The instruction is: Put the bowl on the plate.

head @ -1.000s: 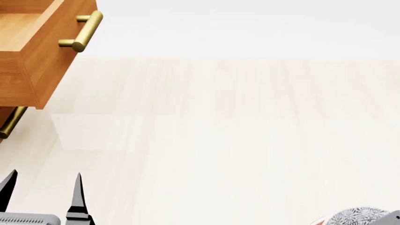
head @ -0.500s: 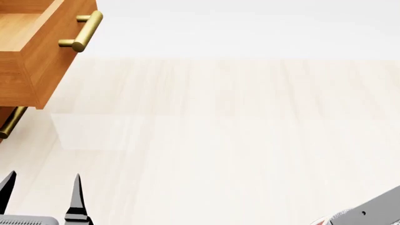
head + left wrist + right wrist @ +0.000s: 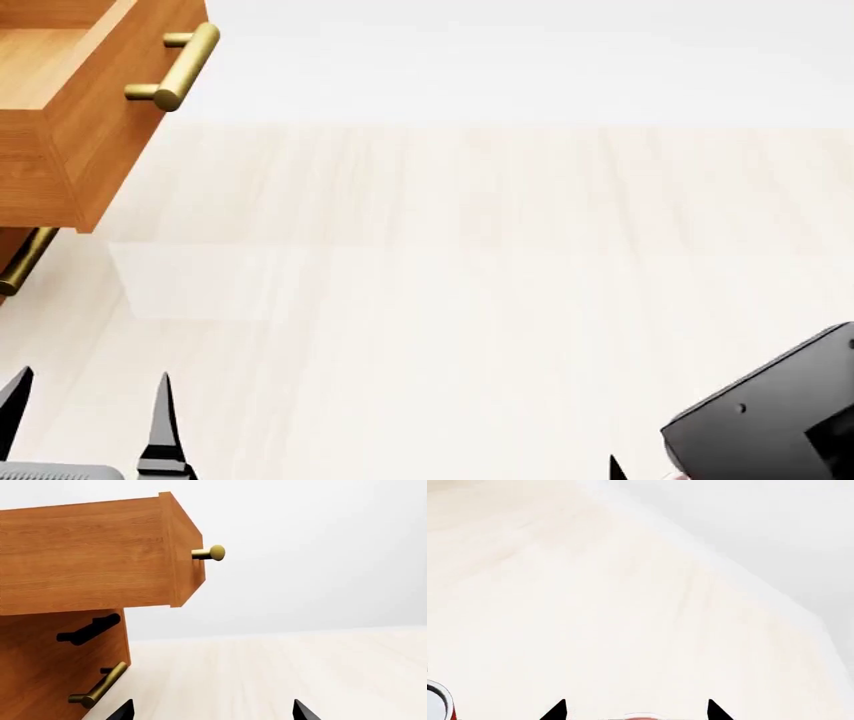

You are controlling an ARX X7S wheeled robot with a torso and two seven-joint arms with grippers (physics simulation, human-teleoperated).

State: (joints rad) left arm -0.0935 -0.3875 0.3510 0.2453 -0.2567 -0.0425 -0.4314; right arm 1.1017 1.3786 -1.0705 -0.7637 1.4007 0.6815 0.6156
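Two grippers: I see the left gripper [image 3: 88,385] lower left, prongs spread apart, grasping nothing; the right gripper [image 3: 635,711] likewise parted and bare.
Surface: pale wood table [image 3: 481,280], white wall behind.
Upper left: open wooden drawer [image 3: 67,100], brass handle [image 3: 180,65].
Bowl: hidden from me.
Plate: red-ringed edge [image 3: 640,716] just between the right prongs.

bowl hidden, plate [image 3: 642,715] rim sliver only — edge-cropped

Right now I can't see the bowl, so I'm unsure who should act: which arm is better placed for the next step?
Probably the right. The right gripper is open above a red-and-white rim that looks like the plate. The left gripper is open near the wooden drawers, with only bare table ahead.
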